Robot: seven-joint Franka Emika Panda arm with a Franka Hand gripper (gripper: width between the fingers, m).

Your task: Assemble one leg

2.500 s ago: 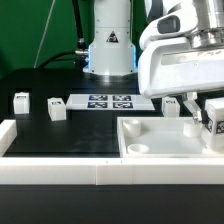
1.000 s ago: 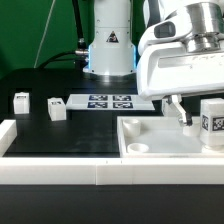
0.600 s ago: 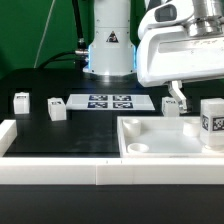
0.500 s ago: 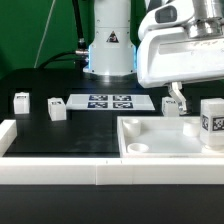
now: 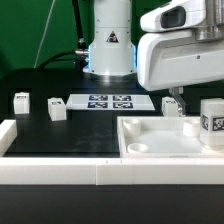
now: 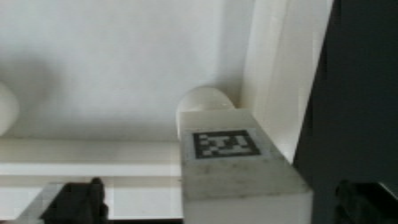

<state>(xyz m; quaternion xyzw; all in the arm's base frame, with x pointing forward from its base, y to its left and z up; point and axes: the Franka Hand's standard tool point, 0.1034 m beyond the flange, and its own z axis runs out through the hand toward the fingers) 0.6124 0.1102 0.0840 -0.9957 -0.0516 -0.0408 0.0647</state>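
One leg (image 5: 211, 121), a stubby white block with a square tag, stands upright in the near right corner of the large white tray (image 5: 150, 142) at the exterior view's right. My gripper (image 5: 196, 97) is open and hangs just above it, not touching. In the wrist view the leg (image 6: 231, 160) sits between my two dark fingertips (image 6: 71, 202), with my gripper (image 6: 217, 206) spread wide around it. Three more legs lie on the black table: two at the exterior view's left (image 5: 21, 100) (image 5: 56, 109) and one behind the tray (image 5: 171, 104).
The marker board (image 5: 110, 101) lies flat in front of the robot base (image 5: 108, 50). A white rim (image 5: 60, 170) runs along the table's near edge. The tray's other corner recesses (image 5: 138, 147) hold nothing.
My gripper held the leg in the tray corner, then opened. The leg stays standing in the tray.
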